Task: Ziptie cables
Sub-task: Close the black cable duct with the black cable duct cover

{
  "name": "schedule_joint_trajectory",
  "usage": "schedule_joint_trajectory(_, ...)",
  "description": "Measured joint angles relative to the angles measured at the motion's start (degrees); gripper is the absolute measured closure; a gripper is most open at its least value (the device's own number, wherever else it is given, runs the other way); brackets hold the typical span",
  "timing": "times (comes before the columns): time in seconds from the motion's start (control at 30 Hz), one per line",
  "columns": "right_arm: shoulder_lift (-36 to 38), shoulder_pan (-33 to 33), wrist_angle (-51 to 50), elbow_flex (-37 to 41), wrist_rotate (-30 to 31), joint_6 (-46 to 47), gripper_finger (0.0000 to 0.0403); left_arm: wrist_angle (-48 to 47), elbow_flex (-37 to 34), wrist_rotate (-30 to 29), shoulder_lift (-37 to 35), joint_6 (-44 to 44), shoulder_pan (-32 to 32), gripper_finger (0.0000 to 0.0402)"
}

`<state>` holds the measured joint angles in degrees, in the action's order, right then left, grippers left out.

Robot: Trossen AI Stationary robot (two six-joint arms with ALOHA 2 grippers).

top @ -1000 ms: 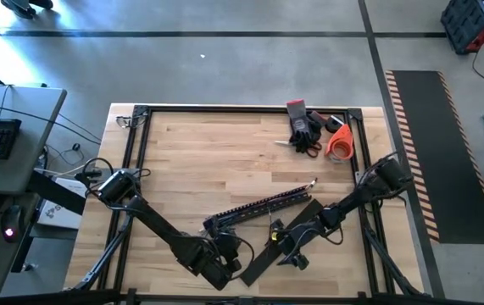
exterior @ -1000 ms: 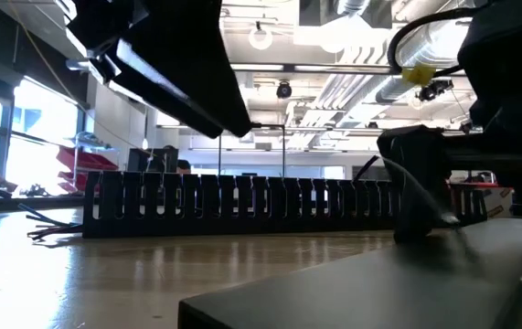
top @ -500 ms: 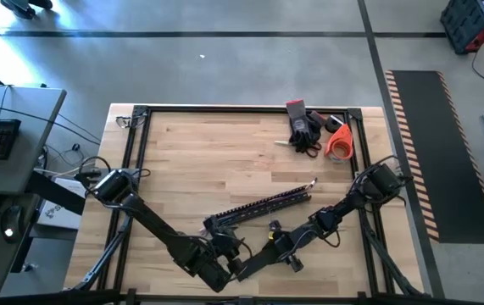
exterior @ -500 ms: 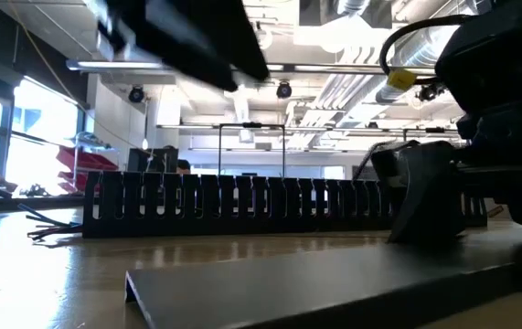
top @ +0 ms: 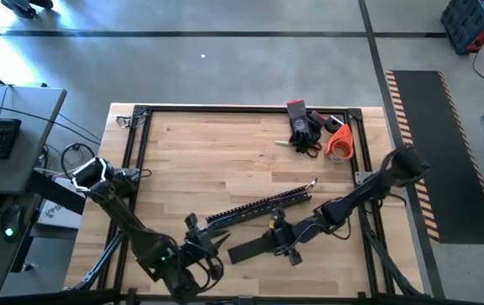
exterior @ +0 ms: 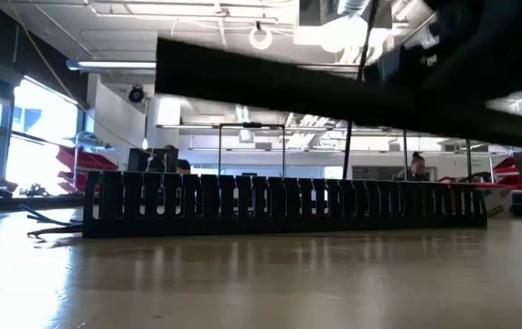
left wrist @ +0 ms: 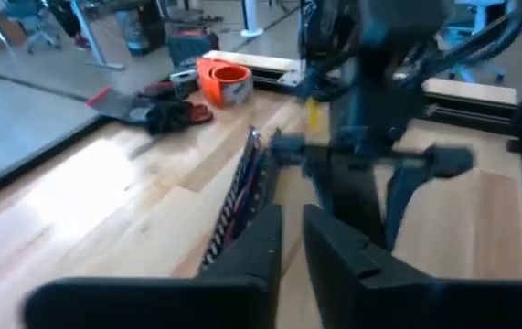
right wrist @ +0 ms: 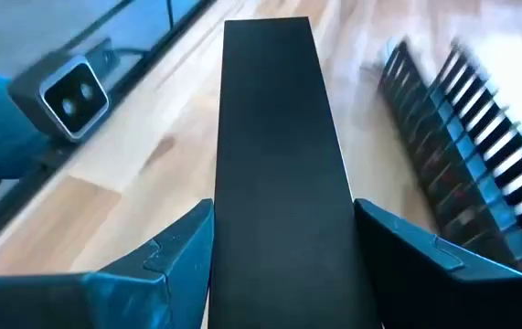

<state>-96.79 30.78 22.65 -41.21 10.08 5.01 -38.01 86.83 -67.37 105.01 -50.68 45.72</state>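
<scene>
4 cameras: 1 overhead, 1 at tabletop level, 1 on each wrist.

The high view looks straight down on the whole wooden table [top: 225,161]; the low view looks level across it at the slotted cable duct [exterior: 283,206]. The left wrist view faces along that duct [left wrist: 238,192]; the right wrist view sits close over the flat black cover strip [right wrist: 279,174], duct beside it.

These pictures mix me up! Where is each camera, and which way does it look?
High: above the table, looking down; both arms show.
Low: at tabletop height, looking across at the slotted bar; black strip overhead.
Left wrist: on left arm, looking past its jaws toward the right arm.
Right wrist: on right arm, looking along the strip in its jaws.
All four see the slotted bar.
</scene>
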Motion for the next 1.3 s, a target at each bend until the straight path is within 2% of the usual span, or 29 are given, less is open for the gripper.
schedule_joint_trajectory(0.1,4.58,-0.14,-7.81,-3.37,1.01,-2.28,0.019,-2.57,0.0,-1.59,-0.15,-2.92,0.22,0.0395)
schedule_joint_trajectory(0.23,10.11,-1.05,-17.93,-10.64,5.19,-6.4,0.019,-11.5,-0.02,-2.23,-0.3,-11.08,0.22,0.04)
schedule_joint_trajectory(0.37,11.64,-4.73,-28.89,-18.61,6.65,-10.57,0.019,-22.58,-0.02,-3.51,-0.66,-21.26,0.81,0.0401)
schedule_joint_trajectory(0.6,12.37,-13.19,-41.12,-30.87,5.91,-20.72,0.019,-39.01,-0.04,-4.19,-0.93,-37.69,2.88,0.0401)
schedule_joint_trajectory(0.8,13.82,-17.68,-51.1,-45.07,1.79,-26.38,0.019,-40.92,-2.74,-4.33,-0.92,-42.76,4.78,0.0401)
schedule_joint_trajectory(0.97,13.89,-23.17,-57.59,-54.6,-2.93,-27.81,0.019,-39.53,-9.46,-4.4,-0.94,-50.87,5.72,0.0402)
schedule_joint_trajectory(1.03,13.7,-26.14,-59.57,-55.17,-7.65,-26.43,0.019,-38.98,-12.19,-4.34,-0.92,-54.07,6.13,0.0402)
schedule_joint_trajectory(1.13,13.66,-29.84,-59.67,-50.63,-16.01,-22.38,0.019,-38.75,-14.92,-4.31,-0.92,-59.15,6.82,0.0401)
schedule_joint_trajectory(1.23,13.62,-31.27,-54.94,-40.99,-19.17,-18.35,0.019,-39.26,-14.24,-5.5,-0.91,-60.13,7.59,0.0401)
schedule_joint_trajectory(1.3,13.4,-31.05,-47.55,-33.27,-21.1,-15.84,0.019,-40.25,-12.24,-5.86,-1.01,-58.01,7.82,0.0401)
